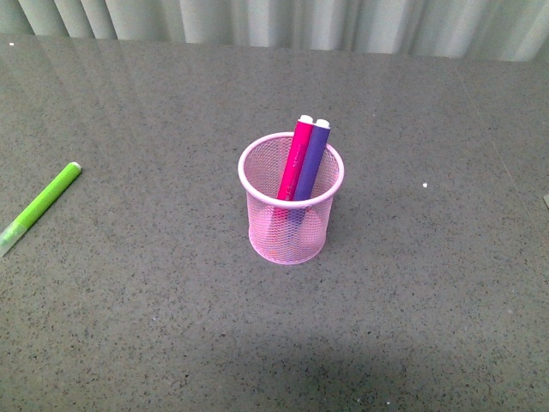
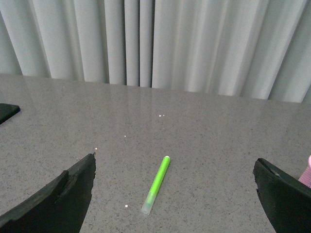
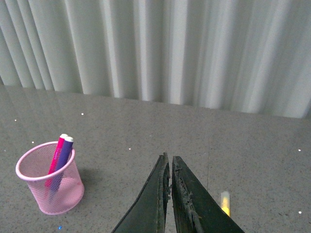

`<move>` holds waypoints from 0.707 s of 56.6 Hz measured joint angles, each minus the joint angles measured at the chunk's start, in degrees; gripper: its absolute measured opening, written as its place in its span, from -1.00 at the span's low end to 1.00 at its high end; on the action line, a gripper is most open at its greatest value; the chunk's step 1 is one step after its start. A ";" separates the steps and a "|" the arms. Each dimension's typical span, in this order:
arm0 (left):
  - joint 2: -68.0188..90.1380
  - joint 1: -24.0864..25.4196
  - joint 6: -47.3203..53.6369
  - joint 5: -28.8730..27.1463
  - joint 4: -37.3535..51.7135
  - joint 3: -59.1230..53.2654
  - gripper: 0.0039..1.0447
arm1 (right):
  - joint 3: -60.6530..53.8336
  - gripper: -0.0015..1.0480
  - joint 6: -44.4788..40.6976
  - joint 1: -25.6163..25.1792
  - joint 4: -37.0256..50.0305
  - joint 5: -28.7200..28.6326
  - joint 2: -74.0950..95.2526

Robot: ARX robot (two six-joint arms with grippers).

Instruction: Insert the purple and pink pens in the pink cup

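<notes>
The pink cup (image 1: 291, 206) stands in the middle of the grey table (image 1: 429, 283). Both the pink pen (image 1: 295, 158) and the purple pen (image 1: 312, 160) lean inside it, white tips up. In the right wrist view the pink cup (image 3: 48, 177) holds the same pink pen (image 3: 57, 156) and purple pen (image 3: 63, 156). My right gripper (image 3: 169, 158) is shut on nothing, well away from the cup. My left gripper (image 2: 175, 162) is open over the table, empty. Neither arm shows in the front view.
A lime-green marker (image 1: 40, 207) lies on the table at the far left, also between my left fingers in the left wrist view as the green marker (image 2: 156, 184). A yellow object (image 3: 225, 202) lies beside my right gripper. Pale curtains (image 1: 283, 21) hang behind the table.
</notes>
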 joint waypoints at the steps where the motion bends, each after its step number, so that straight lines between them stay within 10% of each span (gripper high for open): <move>1: 0.00 0.00 0.02 -0.02 0.00 0.00 0.85 | 0.00 -0.94 0.00 0.00 0.00 0.02 0.00; 32: 0.00 0.00 0.00 0.00 0.00 0.00 0.85 | 0.00 -0.93 -0.04 0.00 0.00 0.02 0.00; 40: 0.00 0.00 0.00 -0.02 0.00 0.00 0.85 | 0.00 -0.56 -0.07 0.00 0.00 0.02 0.00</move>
